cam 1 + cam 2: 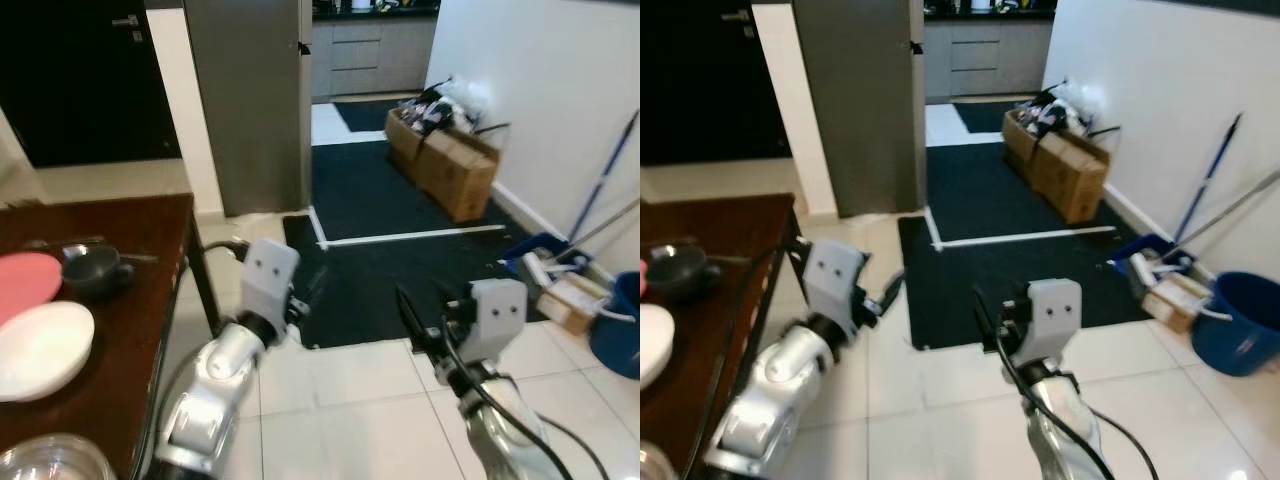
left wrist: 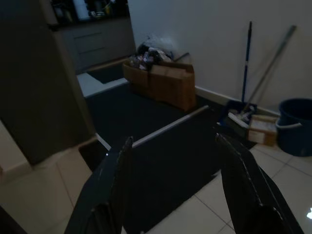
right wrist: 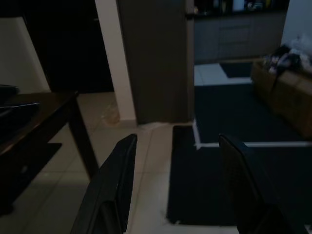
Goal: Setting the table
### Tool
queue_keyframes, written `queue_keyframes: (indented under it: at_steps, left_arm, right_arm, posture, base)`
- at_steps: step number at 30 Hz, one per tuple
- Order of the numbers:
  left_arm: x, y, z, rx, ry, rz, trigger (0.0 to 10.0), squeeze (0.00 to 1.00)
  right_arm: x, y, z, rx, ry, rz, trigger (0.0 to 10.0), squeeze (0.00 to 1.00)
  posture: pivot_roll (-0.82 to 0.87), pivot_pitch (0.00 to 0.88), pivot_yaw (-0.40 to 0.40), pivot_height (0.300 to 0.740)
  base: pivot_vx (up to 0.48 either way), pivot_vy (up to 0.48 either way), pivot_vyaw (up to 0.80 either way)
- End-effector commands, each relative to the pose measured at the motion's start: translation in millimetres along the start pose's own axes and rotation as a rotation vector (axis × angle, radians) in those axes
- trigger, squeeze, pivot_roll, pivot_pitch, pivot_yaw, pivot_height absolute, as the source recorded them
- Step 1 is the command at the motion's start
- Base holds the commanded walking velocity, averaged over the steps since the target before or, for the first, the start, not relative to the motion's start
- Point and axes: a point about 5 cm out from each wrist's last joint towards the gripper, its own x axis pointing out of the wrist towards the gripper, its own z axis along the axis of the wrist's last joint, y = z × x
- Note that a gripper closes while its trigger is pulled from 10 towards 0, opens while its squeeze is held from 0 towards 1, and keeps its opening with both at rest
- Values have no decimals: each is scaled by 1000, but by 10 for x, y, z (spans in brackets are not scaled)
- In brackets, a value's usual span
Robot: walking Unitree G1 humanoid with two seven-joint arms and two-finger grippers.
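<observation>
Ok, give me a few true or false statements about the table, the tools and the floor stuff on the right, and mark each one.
1. The left tool holds a plate. False: its fingers are spread apart, nothing between them.
2. A white plate lies on the dark wooden table. True.
3. The right tool is open, over the floor. True.
4. The dark bowl sits on the floor. False: it sits on the table, beside the pink plate.
5. A blue bucket stands near the wall on the robot's right. True.
</observation>
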Motion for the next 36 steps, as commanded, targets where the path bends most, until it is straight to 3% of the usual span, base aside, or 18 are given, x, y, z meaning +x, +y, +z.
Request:
queue_keyframes:
  at_steps: [1,13,25,26,29,32,33,36]
  left_arm:
    - [-45,50,-60,-10,34,18,10000,0]
    - [-88,0,-27,-36,26,-12,10000,0]
    - [-92,15,-50,10,60,-3,10000,0]
    - [-104,71,-58,55,79,0,10000,0]
    - [-129,150,-61,78,100,-1,10000,0]
    - [-226,411,-3,141,124,-27,10000,0]
    - [-226,411,-3,141,124,-27,10000,0]
    - [-396,721,41,212,191,-64,10000,0]
  right_arm:
    - [-3,63,-10,21,3,19,10000,0]
    - [19,25,26,14,-11,-1,10000,0]
    - [35,31,10,25,-8,-2,10000,0]
    - [36,43,9,26,-7,6,10000,0]
    - [35,51,6,27,-4,10,10000,0]
    - [19,55,-3,26,2,17,10000,0]
    - [19,55,-3,26,2,17,10000,0]
    - [17,67,-20,30,9,27,10000,0]
  posture:
    - [-42,7,89,740]
    - [-43,4,91,740]
    - [-37,0,91,740]
    - [-38,0,91,740]
    - [-36,0,92,740]
    - [-30,0,92,740]
    - [-30,0,92,740]
    - [-17,0,91,740]
  base:
    - [0,0,0]
    - [0,0,0]
    - [0,0,0]
    - [0,0,0]
    - [0,0,0]
    - [0,0,0]
    - [0,0,0]
    - [0,0,0]
